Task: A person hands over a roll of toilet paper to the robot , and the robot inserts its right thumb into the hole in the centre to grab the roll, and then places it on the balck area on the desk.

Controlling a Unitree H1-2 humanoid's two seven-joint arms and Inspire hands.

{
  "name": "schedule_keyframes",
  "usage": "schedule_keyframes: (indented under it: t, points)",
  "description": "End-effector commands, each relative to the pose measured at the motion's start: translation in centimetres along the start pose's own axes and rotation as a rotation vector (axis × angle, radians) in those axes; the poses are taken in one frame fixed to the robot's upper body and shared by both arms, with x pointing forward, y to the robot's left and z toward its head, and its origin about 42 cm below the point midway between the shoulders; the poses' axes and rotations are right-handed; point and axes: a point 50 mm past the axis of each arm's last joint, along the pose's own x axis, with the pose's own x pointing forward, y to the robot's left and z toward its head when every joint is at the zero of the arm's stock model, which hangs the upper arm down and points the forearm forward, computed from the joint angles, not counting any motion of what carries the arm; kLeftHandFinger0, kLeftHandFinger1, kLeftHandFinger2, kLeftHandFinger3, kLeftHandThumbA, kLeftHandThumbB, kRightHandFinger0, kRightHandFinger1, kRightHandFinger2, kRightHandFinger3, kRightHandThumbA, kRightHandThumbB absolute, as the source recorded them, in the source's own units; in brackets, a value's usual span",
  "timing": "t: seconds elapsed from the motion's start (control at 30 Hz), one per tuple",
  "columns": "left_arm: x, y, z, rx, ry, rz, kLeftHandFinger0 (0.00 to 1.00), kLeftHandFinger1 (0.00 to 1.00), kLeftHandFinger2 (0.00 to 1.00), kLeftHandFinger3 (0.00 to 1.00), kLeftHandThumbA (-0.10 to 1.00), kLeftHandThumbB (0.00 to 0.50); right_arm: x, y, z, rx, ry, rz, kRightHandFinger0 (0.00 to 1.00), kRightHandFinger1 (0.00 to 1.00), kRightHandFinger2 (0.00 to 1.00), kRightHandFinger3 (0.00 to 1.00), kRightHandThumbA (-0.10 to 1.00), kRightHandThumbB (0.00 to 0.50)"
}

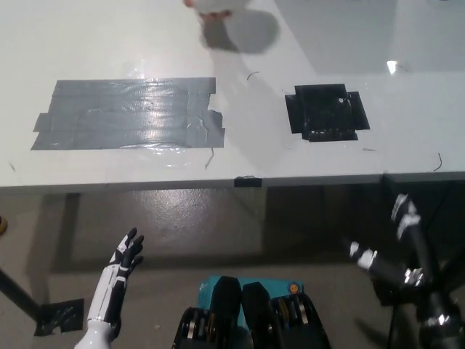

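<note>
At the top edge of the head view a white toilet paper roll (216, 7) shows only partly, held by a person's hand (190, 3), with its shadow on the table below it. The black taped area (325, 112) lies on the white table (254, 153) at the right. My black right hand (396, 251) hangs below the table's front edge at the lower right, fingers apart and empty, far from the roll. My white left hand (125, 256) rests low at the lower left, fingers spread, holding nothing.
A large grey taped patch (131, 113) covers the table's left part. The table's front edge (247, 182) runs across the middle of the picture, with brown floor below it. A black stand leg (22, 298) crosses the lower left corner.
</note>
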Motion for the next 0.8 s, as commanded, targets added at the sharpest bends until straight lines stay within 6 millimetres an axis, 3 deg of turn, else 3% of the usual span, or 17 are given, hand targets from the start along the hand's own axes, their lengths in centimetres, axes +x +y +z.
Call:
schedule_keyframes:
  t: [0.0,0.1,0.27,0.33,0.37,0.43,0.6,0.77]
  points:
    - [1.4,0.6,2.1,0.034,-0.105,0.025,1.0,1.0,1.0,1.0,1.0,0.196,5.7,-2.9,7.5,-0.053,-0.181,0.043,1.0,1.0,1.0,1.0,0.88,0.342]
    - [1.3,0.4,1.9,0.033,-0.102,0.031,1.0,1.0,1.0,1.0,1.0,0.2,8.8,-3.4,9.8,-0.098,-0.211,0.097,1.0,1.0,1.0,1.0,0.88,0.335]
    - [0.8,0.5,1.1,0.04,-0.08,0.037,1.0,1.0,1.0,1.0,1.0,0.181,13.9,-3.2,12.9,-0.216,-0.145,0.237,1.0,1.0,1.0,1.0,1.0,0.343]
    - [0.7,0.4,0.9,0.04,-0.078,0.035,1.0,1.0,1.0,1.0,1.0,0.178,14.9,-3.4,13.3,-0.252,-0.135,0.262,1.0,1.0,1.0,1.0,1.0,0.341]
    - [0.6,0.5,0.7,0.047,-0.072,0.032,1.0,1.0,1.0,1.0,1.0,0.195,17.1,-3.6,13.7,-0.278,-0.114,0.288,1.0,1.0,1.0,1.0,1.0,0.376]
    - [0.5,0.6,0.6,0.045,-0.07,0.031,1.0,1.0,1.0,1.0,1.0,0.192,18.3,-3.8,13.9,-0.284,-0.098,0.301,1.0,1.0,1.0,1.0,1.0,0.405]
    - [0.5,0.8,0.5,0.055,-0.068,0.024,1.0,1.0,1.0,1.0,1.0,0.193,21.9,-4.5,16.1,-0.309,-0.09,0.33,1.0,1.0,1.0,1.0,1.0,0.384]
    - [0.3,0.2,0.4,0.042,-0.062,0.016,1.0,1.0,1.0,1.0,1.0,0.181,25.3,-4.4,16.8,-0.315,-0.052,0.38,1.0,1.0,1.0,1.0,1.0,0.384]
